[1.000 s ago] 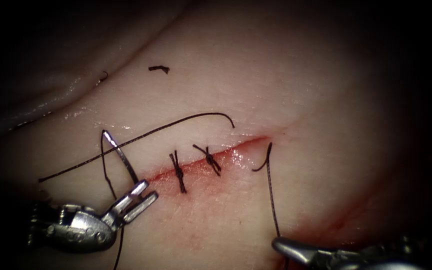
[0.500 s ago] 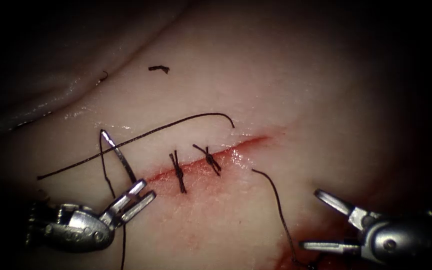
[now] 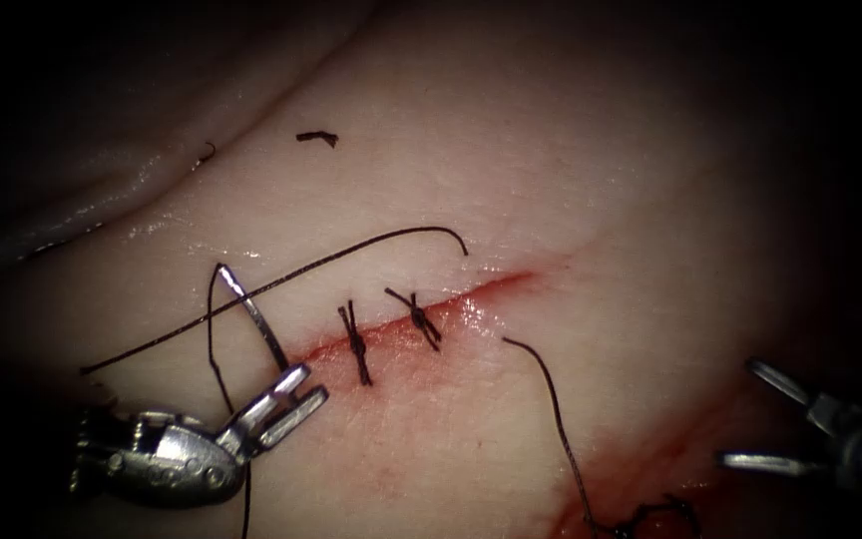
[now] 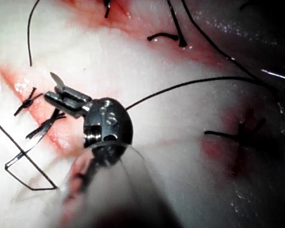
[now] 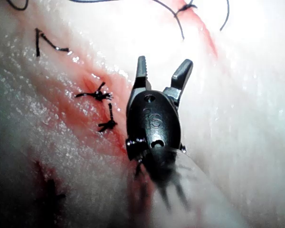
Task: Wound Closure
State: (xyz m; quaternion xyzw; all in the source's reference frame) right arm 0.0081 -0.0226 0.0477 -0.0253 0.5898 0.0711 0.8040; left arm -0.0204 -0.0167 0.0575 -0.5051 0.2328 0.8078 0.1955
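Two tools, one needle, two knots on the cut | left tool point(image 3: 291, 396) clamps the needle point(image 3: 251, 315) near its tip — clear of tissue point(image 3: 601, 200), left of cut point(image 3: 471, 299) | right tool point(image 3: 760, 414) jaws apart, holding nothing | thread point(image 3: 551, 409) lies loose; its fingers point(image 5: 141, 69) spread in the right wrist view.

thread point(image 3: 551, 419) running off the bottom edge, needle point(image 3: 251, 314) base in plain view away from the left tool point(image 3: 291, 399) jaws — grip point near the tip

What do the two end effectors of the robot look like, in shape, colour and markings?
The left end effector is silver metal: two slim, straight jaws on a rounded, shiny wrist housing with small round holes. The right end effector has two short, tapered grey jaws on a dark, oval metal housing, with faint engraved characters, too unclear to read, and a round hole near its base. Each sits on a thin shaft.
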